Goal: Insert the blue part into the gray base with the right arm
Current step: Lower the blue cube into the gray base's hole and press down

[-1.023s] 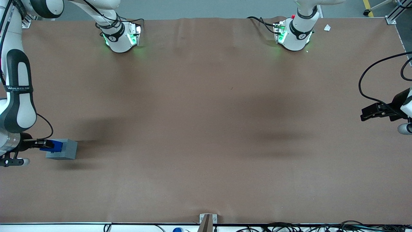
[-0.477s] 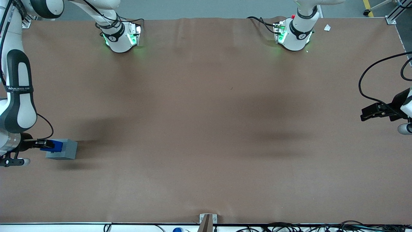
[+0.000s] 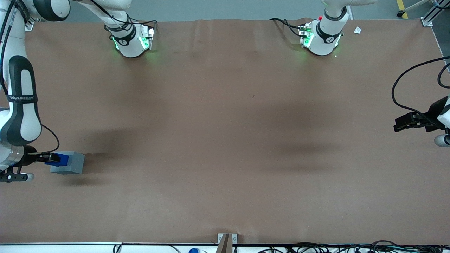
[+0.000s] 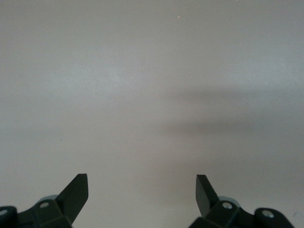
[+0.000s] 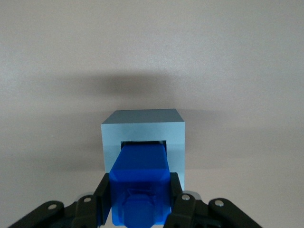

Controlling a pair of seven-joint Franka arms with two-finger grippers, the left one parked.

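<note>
The gray base [image 3: 70,163] sits on the brown table at the working arm's end; it also shows in the right wrist view [image 5: 142,130]. The blue part [image 3: 61,159] is held over the base's top, its lower end at or in the square recess [image 5: 142,142]. In the right wrist view the blue part [image 5: 140,183] fills the space between the black fingers [image 5: 104,199]. My right gripper [image 3: 52,159] is shut on the blue part, directly above the base. The right arm [image 3: 19,112] reaches down to it.
The two arm bases [image 3: 132,38] [image 3: 320,37] stand at the table edge farthest from the front camera. A small metal bracket [image 3: 226,240] sits at the table's near edge. A scrap of white paper [image 3: 357,30] lies toward the parked arm's end.
The right arm has shifted slightly and the blue part sits a little lower against the gray base. The base has not moved.
</note>
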